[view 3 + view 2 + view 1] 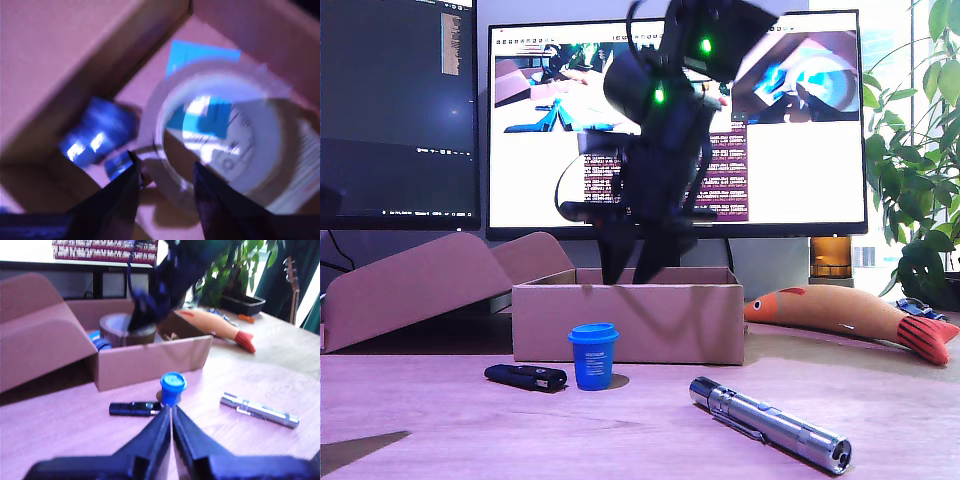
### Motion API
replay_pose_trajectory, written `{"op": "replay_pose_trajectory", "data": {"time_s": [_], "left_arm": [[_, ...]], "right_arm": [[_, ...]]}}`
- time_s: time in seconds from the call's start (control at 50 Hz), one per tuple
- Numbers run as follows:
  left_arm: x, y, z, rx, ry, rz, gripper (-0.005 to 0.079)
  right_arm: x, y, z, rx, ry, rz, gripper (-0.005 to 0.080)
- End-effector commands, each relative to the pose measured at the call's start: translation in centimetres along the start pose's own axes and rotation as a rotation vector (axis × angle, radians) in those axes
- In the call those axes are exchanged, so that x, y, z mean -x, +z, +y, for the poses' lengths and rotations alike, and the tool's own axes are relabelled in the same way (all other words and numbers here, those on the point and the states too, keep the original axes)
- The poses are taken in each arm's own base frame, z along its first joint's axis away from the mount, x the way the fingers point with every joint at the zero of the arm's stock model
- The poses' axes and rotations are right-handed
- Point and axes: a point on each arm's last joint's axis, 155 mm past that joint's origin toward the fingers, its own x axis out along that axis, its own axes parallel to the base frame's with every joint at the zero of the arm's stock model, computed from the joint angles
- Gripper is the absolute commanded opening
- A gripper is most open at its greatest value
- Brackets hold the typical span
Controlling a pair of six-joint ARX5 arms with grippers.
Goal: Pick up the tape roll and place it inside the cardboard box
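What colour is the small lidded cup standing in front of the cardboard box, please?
Blue, lid and body alike; the cup shows best in the exterior view.

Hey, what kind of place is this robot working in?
Most likely an office or lab desk: two computer monitors stand behind the cardboard box, a leafy potted plant sits at the exterior view's right, and a few items lie on the wooden tabletop.

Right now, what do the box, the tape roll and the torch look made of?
Cardboard box: plain brown matte corrugated card, going by its folded flaps. Tape roll: pale, slightly glossy wound film, probably plastic packing tape; blur leaves that open. Torch: silver metal, likely aluminium or steel, with bright highlights and a clip.
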Motion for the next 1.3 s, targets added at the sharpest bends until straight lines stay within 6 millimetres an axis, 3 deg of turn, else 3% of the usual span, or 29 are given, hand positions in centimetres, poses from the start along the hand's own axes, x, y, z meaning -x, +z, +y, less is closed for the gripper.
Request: {"op": "replay_pose_trajectory", "data": {"time_s": [0.0, 0.12, 0.32, 0.58, 0.88, 1.1, 1.28], "left_arm": [[-0.1, -0.7, 0.1, 0.007, -0.003, 0.011, -0.0019], [-0.1, -0.7, 0.1, 0.007, -0.002, 0.010, -0.0019], [-0.1, -0.1, -0.1, 0.004, -0.008, -0.015, -0.0019], [-0.1, 0.3, 0.0, -0.006, -0.002, -0.029, -0.0019], [-0.1, 0.0, 1.0, -0.002, 0.052, -0.022, -0.0019], [0.0, 0.1, 2.0, 0.000, 0.099, -0.029, -0.0019], [0.1, 0.3, 2.8, 0.007, 0.132, -0.037, -0.0019]], "right_arm": [[1.8, 2.1, 0.1, 0.002, -0.001, -0.041, 0.0220], [3.9, 2.7, 0.4, 0.005, 0.009, -0.015, -0.0024], [6.2, 2.3, 0.9, -0.016, 0.014, 0.018, -0.0010], [6.5, 5.3, 1.0, -0.051, 0.020, -0.098, -0.0010], [7.0, 5.4, 1.2, -0.013, -0.066, -0.111, -0.0010], [8.0, 4.3, 3.1, 0.028, -0.090, -0.131, -0.0010], [9.2, 2.0, 3.2, 0.033, -0.098, -0.170, -0.0010]]}}
